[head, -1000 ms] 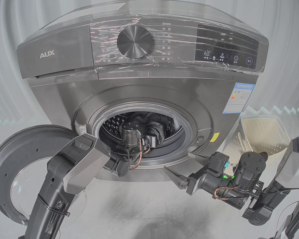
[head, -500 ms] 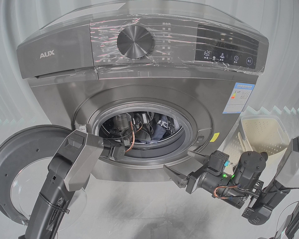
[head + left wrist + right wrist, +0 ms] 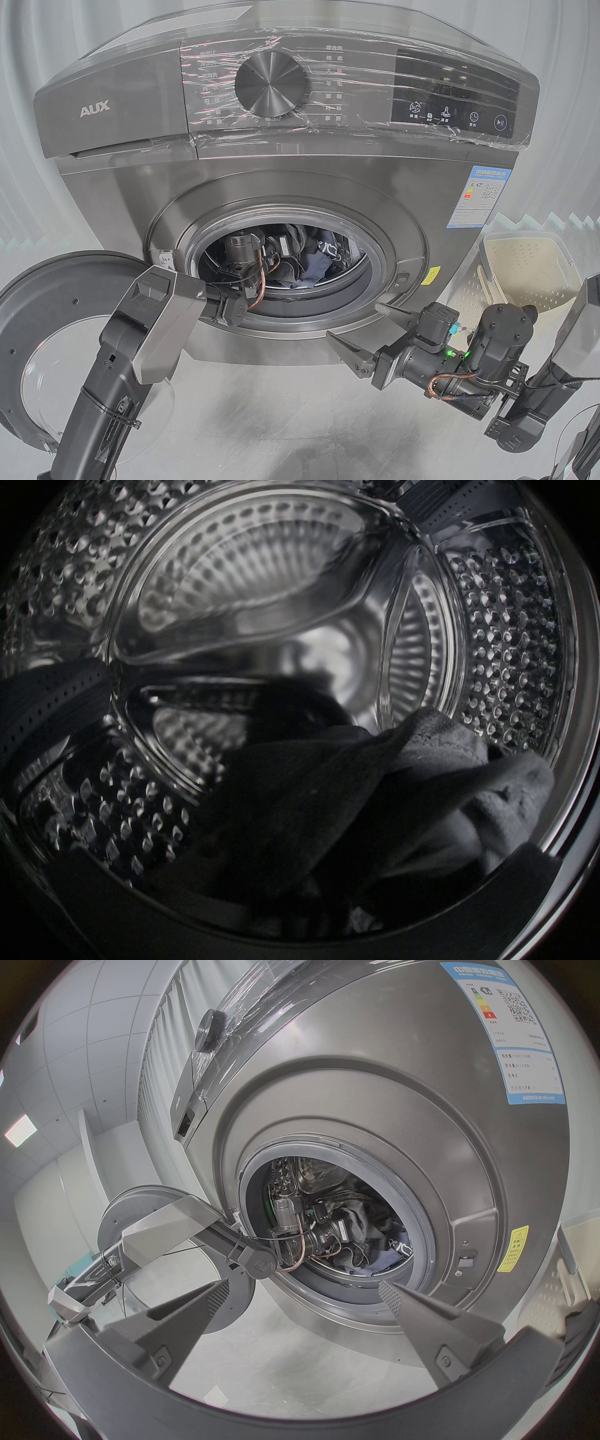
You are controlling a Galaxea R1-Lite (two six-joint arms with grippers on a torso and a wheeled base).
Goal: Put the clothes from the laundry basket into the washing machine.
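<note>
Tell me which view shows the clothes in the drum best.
The left wrist view: it looks straight into the drum, where the clothes lie unobstructed. In the head view and the right wrist view, the left arm hides part of them.

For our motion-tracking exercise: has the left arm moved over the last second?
Yes. The left arm has pushed deeper into the washing machine, its wrist shifting up and left against the fixed door rim.

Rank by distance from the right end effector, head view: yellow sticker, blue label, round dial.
1. Yellow sticker, low right on the washing machine front, closest to the right end effector.
2. Blue label, higher up, right side.
3. Round dial, top panel, farthest.
</note>
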